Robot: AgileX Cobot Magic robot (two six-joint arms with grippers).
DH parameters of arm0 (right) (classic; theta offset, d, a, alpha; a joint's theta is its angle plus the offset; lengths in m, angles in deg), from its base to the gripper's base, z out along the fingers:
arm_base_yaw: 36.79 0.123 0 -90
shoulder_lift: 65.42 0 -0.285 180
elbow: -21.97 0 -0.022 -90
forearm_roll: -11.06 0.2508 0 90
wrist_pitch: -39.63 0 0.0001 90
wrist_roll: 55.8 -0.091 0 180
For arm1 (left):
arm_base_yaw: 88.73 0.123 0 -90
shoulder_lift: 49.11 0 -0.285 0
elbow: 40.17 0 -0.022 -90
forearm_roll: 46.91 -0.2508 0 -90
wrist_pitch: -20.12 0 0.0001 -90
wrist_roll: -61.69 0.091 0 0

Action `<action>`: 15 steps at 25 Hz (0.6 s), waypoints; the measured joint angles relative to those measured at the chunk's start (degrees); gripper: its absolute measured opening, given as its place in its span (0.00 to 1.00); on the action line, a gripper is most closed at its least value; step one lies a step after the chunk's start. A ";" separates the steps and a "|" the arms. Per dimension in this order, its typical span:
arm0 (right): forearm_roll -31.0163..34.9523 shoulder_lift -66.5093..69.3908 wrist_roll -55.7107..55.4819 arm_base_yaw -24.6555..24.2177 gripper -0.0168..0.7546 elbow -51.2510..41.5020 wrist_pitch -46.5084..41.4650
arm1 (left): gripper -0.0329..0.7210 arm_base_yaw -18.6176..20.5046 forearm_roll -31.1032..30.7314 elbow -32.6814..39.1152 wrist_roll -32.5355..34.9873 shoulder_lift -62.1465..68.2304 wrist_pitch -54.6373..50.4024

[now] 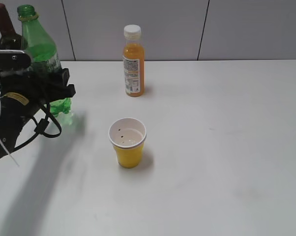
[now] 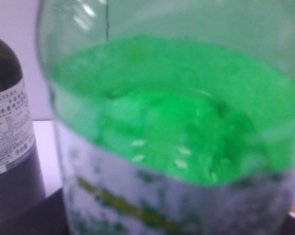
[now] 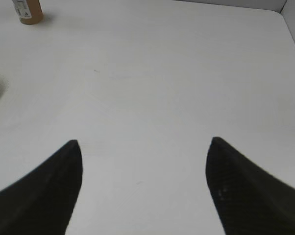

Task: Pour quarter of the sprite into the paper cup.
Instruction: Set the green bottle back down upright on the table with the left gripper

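jaws of the left gripper (image 1: 57, 91) sit around the lower body of the sprite bottle (image 1: 42, 54), near the far left corner of the table (image 1: 226, 147); whether they are actually clamped on it i cannot tell, since the arm hides the contact in the exterior view and the left wrist view shows only green plastic pressed close to the lens. jaws of the right gripper (image 3: 145, 191) are spread wide over bare table, holding nothing.

going down in size: the sprite bottle is upright, cap on, its base just off the table, with a dark wine bottle (image 1: 5, 29) just behind it. an orange juice bottle (image 1: 133, 61) with a white cap stands near the middle of the far edge. the yellow paper cup (image 1: 128, 142) sits upright around the table's centre, well apart from the sprite bottle.

the cup looks close to dry inside, a few dark specks showing, but my judgement is that pouring is already done. only setting the bottle down and letting go remain.
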State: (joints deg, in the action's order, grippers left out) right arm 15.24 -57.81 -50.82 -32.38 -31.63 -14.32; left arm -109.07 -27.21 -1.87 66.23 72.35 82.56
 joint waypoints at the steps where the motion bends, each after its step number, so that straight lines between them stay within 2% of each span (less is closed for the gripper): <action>1: 0.00 0.00 0.00 0.00 0.79 0.00 0.00 | 0.64 0.00 -0.05 -0.51 0.00 0.77 0.49; 7: 0.00 0.00 0.00 0.00 0.79 0.00 0.00 | 0.64 0.00 -0.37 -4.20 0.00 4.66 1.49; 15: 0.00 0.00 0.00 0.00 0.79 0.00 0.00 | 0.64 0.00 -0.43 -4.84 -0.06 7.31 2.12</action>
State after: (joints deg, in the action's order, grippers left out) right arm 15.24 -57.81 -50.82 -32.38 -31.63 -14.32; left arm -109.07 -27.64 -6.70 66.17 79.66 84.68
